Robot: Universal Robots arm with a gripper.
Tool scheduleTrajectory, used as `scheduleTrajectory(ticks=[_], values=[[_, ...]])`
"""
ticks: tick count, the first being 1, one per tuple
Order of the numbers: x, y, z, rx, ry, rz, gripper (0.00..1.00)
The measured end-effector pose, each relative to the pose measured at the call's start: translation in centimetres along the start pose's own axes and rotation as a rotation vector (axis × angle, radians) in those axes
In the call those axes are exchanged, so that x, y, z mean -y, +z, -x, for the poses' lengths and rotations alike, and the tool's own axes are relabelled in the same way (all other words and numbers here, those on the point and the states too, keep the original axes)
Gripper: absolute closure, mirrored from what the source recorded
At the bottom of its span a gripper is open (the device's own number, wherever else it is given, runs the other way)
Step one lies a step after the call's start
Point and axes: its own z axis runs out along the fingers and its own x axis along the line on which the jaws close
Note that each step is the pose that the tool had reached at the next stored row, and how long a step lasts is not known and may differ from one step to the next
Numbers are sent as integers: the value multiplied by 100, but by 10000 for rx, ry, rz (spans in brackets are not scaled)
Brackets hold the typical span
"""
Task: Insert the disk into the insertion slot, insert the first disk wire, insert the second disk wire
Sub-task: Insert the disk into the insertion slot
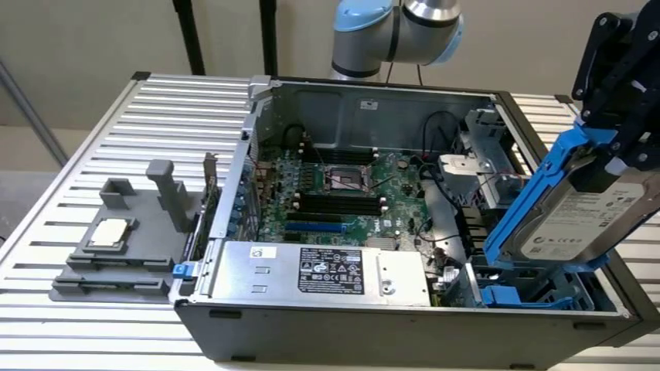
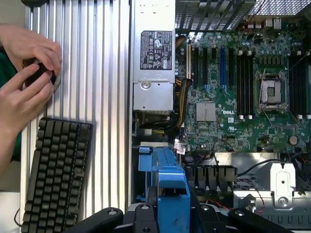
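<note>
Step one | your tool (image 1: 610,127) grips the silver-grey, blue-framed disk (image 1: 577,220), tilted over the blue-grey plastic slot (image 1: 531,297), lower right | squaring them up seems needed.

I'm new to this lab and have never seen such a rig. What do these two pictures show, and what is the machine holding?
The machine is a robot arm with a grasping tool. The exterior view, from a camera off the arm, shows an open computer case on a metal table, with a grey fixture beside it. The tool is shut on the disk, a silver hard drive in a blue frame, tilted above the insertion slot in the case; it is not in yet. The wrist view comes from a camera on the arm, looking past the tool into the case. There a keyboard lies on the table, and a person's hands hold something dark.
</note>
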Motion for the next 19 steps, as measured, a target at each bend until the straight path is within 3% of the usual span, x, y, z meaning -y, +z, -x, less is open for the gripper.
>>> scheduleTrajectory(ticks=[7, 12, 19], values=[[34, 124, -1, 17, -2, 0, 68], [49, 162, -37, 139, -6, 14, 68], [53, 215, -66, 204, -9, 28, 68]])
